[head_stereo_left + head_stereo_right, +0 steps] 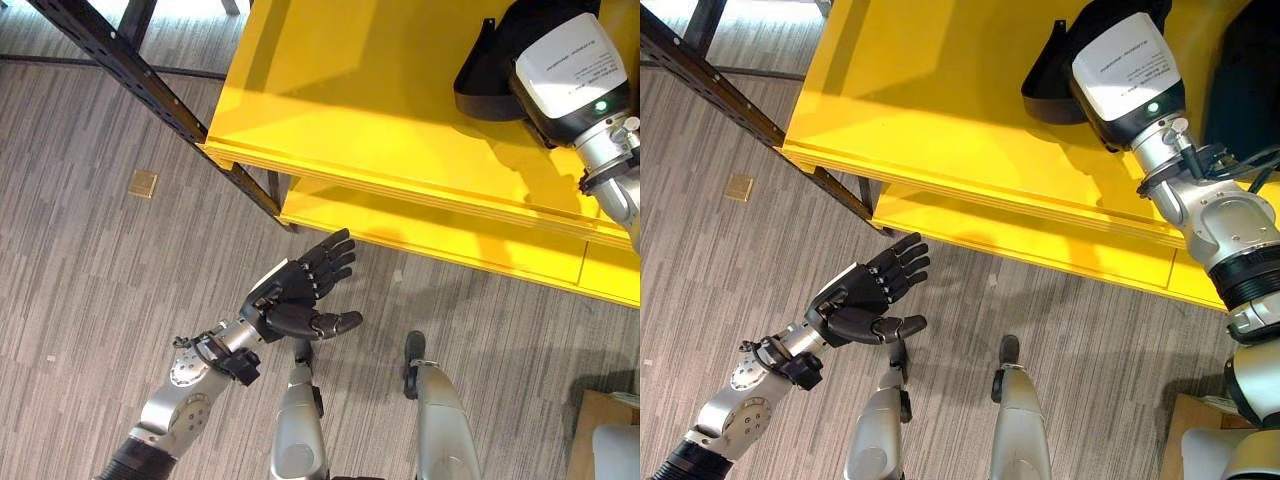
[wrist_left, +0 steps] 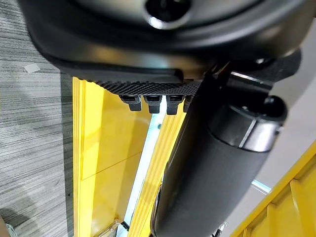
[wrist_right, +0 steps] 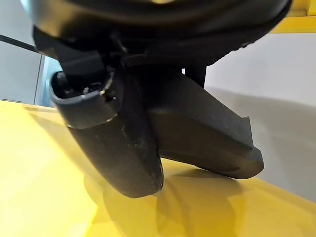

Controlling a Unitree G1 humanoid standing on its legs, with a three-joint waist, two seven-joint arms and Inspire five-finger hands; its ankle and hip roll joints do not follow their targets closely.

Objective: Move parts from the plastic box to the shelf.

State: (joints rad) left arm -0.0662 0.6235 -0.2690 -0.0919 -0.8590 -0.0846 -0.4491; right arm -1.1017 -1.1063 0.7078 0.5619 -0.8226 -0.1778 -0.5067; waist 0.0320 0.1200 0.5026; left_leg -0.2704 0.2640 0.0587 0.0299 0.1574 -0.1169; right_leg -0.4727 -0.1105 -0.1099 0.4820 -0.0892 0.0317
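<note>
Right hand (image 3: 148, 123) is out over the yellow shelf (image 1: 330, 110), holding a dark moulded part (image 3: 207, 133) whose lower edge sits at or just above the top board; its thumb presses against the part, though the fingers behind cannot be made out. Left hand (image 1: 300, 290) hangs low over the floor, near the shelf's front edge, fingers straight and empty. That part looks like rigid plastic, light and smooth, likely best gripped across its thick body rather than the thin flared lip. Whether it already rests on the board is hard to tell. Far left on the floor lies a small tan block (image 1: 143, 183).
</note>
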